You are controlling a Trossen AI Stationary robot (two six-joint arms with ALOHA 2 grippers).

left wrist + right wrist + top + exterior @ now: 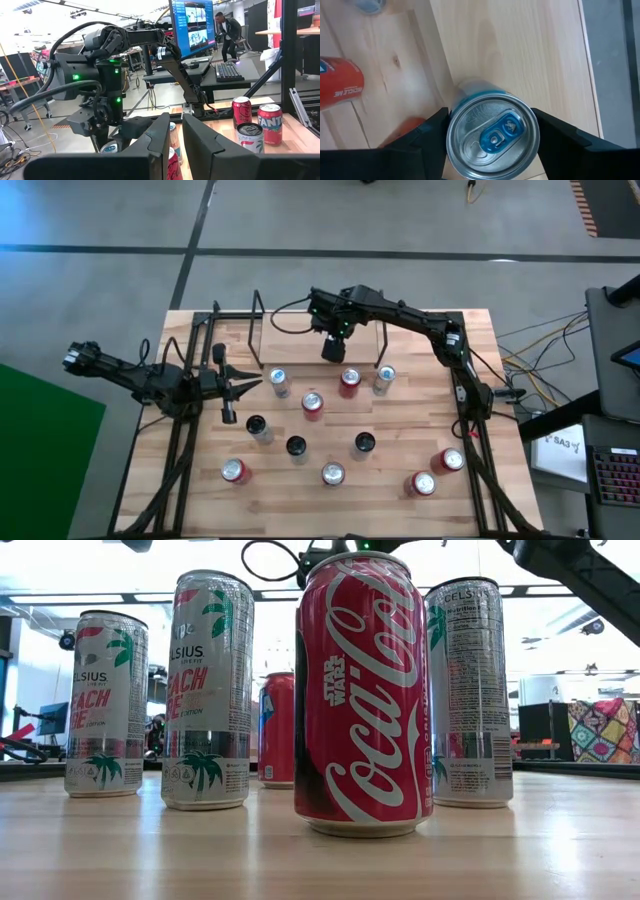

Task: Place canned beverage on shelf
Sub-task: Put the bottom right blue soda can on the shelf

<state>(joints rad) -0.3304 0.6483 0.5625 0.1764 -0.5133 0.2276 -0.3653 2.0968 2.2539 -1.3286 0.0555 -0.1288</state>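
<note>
My right gripper (492, 137) straddles the upright blue-tabbed can (492, 135) over the shelf (315, 330) floor, fingers flanking its sides, grip uncertain. Left gripper (232, 387) shut, idle.

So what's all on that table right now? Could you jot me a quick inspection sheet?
Surface: light wooden table.
Job's things: shelf at the far edge; can with blue tab between the right gripper's fingers.
Clutter: about a dozen standing cans, among them a Coca-Cola can.
Grippers: right gripper over the shelf, around the can; left gripper shut, empty.
Cables: black cable looped off the right arm.
Surroundings: desks, monitor, a person.
</note>
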